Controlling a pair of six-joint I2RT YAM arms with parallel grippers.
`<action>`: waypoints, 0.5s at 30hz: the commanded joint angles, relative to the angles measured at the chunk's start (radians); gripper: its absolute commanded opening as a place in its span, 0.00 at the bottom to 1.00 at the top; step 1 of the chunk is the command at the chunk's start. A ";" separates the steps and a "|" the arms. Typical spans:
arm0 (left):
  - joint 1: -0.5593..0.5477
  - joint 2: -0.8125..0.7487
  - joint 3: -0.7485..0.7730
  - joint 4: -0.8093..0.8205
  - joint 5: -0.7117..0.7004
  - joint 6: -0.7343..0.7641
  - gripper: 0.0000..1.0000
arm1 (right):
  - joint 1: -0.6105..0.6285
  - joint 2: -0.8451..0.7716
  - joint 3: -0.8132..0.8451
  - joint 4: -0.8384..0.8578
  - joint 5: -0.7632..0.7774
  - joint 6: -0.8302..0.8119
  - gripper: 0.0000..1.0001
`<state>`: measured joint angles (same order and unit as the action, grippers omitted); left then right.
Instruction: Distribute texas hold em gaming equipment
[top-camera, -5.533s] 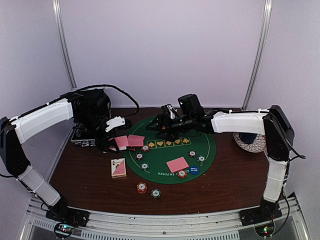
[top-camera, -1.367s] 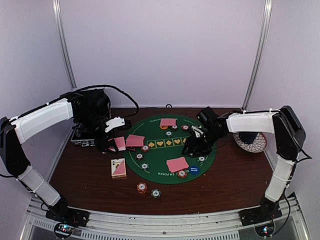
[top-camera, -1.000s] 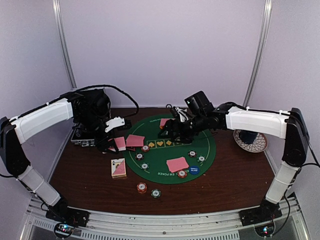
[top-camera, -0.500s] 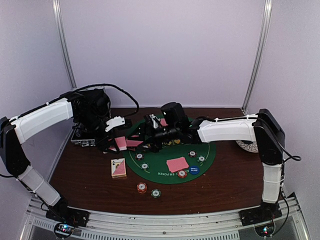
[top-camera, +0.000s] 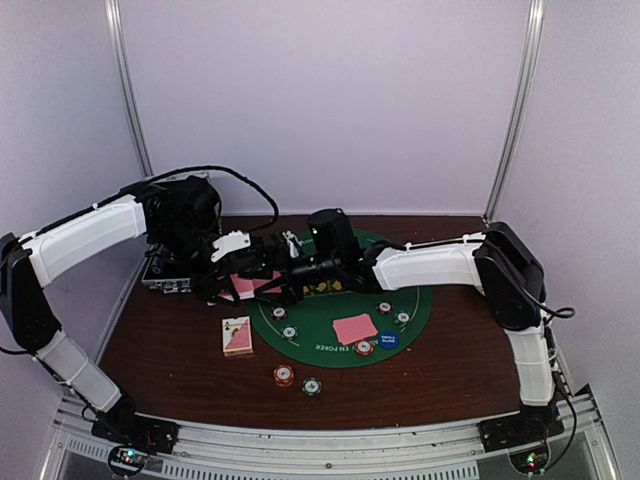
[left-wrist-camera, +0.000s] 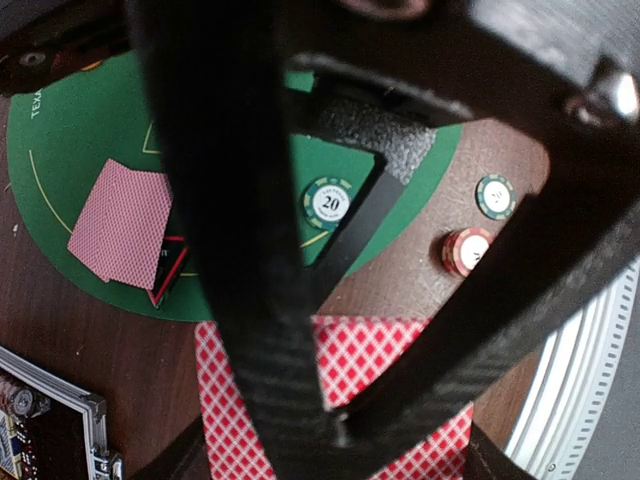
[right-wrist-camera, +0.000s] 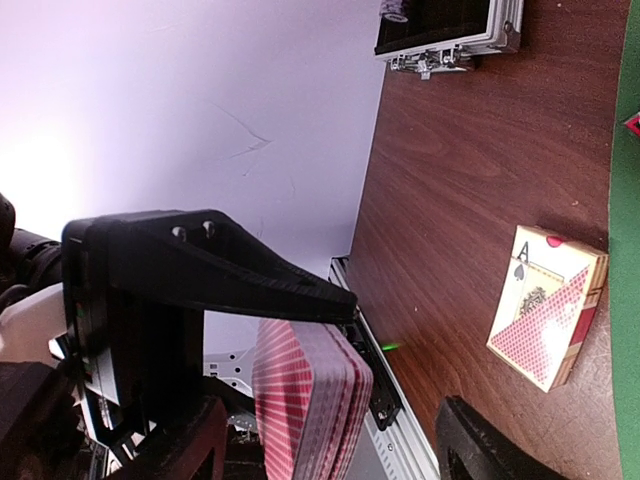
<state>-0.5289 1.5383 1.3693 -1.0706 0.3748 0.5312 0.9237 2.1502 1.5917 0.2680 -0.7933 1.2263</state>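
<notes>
left gripper (top-camera: 228, 283) clamped, right gripper (top-camera: 258, 278) spread alongside

Mat (top-camera: 322, 322) centred on table (top-camera: 460, 370), cards (top-camera: 355, 328) on its near half, card box (top-camera: 237, 336) just left, two chips (top-camera: 284, 375) before it, case (top-camera: 165, 280) far-left behind, seemingly partly hidden.

Right arm (top-camera: 425, 264): position altered. It is first over the far side of the green mat (top-camera: 330, 322), next at the mat's right edge, and now stretches leftward across it.
Right gripper (top-camera: 262, 275): now at the mat's left edge, close against the left gripper (top-camera: 218, 272). Its jaws are spread, with the deck of pink-backed playing cards (right-wrist-camera: 310, 400) between them.
Two loose cards (top-camera: 243, 286) on the desk (top-camera: 180, 340): now partly covered by the right gripper.
</notes>
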 joint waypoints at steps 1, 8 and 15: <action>0.004 -0.002 0.034 0.030 0.022 -0.005 0.00 | 0.013 0.039 0.064 0.073 -0.025 0.046 0.75; 0.004 -0.006 0.033 0.030 0.019 -0.002 0.00 | 0.020 0.111 0.113 0.128 -0.044 0.113 0.71; 0.003 -0.011 0.028 0.031 0.011 0.001 0.00 | 0.013 0.126 0.096 0.152 -0.105 0.140 0.64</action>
<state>-0.5289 1.5383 1.3693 -1.0706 0.3740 0.5316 0.9363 2.2711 1.6806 0.3729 -0.8478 1.3426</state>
